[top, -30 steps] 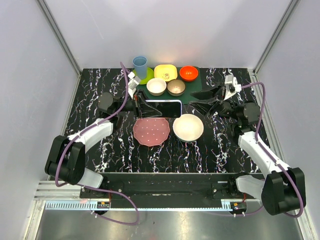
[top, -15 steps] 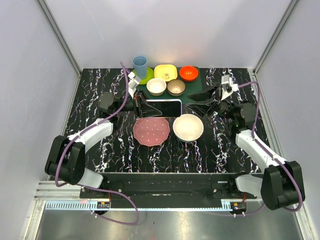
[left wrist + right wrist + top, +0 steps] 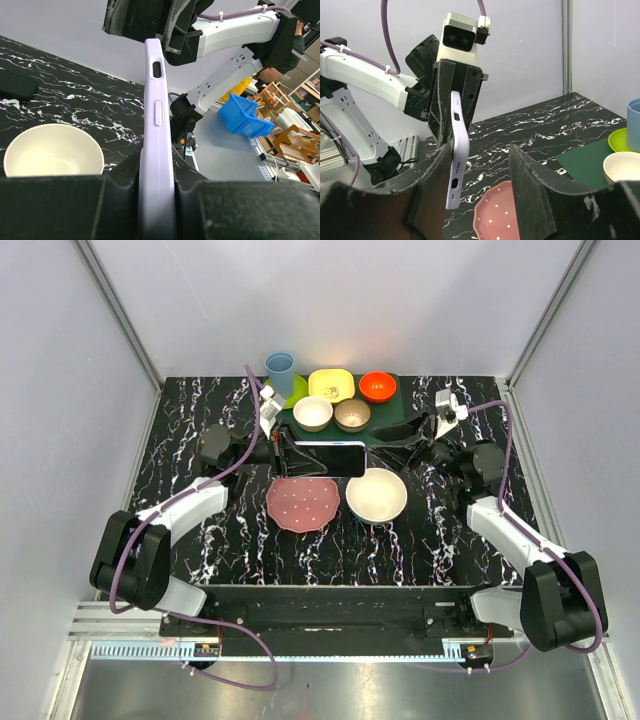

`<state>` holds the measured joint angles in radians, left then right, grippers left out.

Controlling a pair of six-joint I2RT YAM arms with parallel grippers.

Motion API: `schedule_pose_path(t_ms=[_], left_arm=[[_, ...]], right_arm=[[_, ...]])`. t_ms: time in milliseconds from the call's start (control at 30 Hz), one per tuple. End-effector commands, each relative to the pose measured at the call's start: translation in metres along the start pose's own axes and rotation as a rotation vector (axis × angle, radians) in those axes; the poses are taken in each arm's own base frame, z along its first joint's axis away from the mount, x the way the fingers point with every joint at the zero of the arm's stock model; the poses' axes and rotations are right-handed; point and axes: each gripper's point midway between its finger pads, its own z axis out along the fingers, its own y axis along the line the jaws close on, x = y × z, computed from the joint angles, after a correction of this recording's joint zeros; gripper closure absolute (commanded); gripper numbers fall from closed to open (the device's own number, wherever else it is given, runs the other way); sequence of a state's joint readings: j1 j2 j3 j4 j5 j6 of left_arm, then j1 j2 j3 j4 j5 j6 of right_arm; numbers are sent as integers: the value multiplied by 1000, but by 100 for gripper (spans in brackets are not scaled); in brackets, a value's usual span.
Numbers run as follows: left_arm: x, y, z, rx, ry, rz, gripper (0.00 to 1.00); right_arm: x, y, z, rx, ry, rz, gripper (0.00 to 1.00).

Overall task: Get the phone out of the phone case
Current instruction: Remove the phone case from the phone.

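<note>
The flat black phone with the shiny dark screen (image 3: 328, 458) sits inside the thin light purple phone case (image 3: 155, 125), and both are up in the air above the black marble table (image 3: 200, 530), over the far edge of the pink dotted plate (image 3: 302, 502) and the cream round bowl (image 3: 376, 494). The left gripper (image 3: 283, 455) pinches one end of the case tight, with one finger on each flat side. The phone stands on its thin edge. Its long side runs straight across from the left gripper to the right gripper (image 3: 380, 445). The right gripper's fingers are spread wide, and the free end of the phone pokes in between them. In the right wrist view that end is very close to one finger and well apart from the other; I cannot tell if it touches. The phone is not out of its case yet. The right arm is the free one and is right at the loose end, so I think it must do the next bit: close on that end and push or peel phone and case apart while the left one holds on. The fingers may need to move over a little first, or they could just knock the phone sideways.
</note>
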<state>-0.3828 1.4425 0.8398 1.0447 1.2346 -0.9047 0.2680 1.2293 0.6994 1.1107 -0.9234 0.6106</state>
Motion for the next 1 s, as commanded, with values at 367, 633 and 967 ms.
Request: schedule_pose_path(t_ms=[367, 633, 967], left_arm=[[-12, -11, 4, 33, -19, 120, 100], [-10, -16, 5, 54, -6, 132, 100], [-6, -31, 6, 109, 12, 164, 100]], right_arm=[[-5, -2, 5, 15, -33, -43, 48], [-4, -4, 5, 16, -26, -40, 56], [-2, -1, 8, -19, 2, 27, 71]])
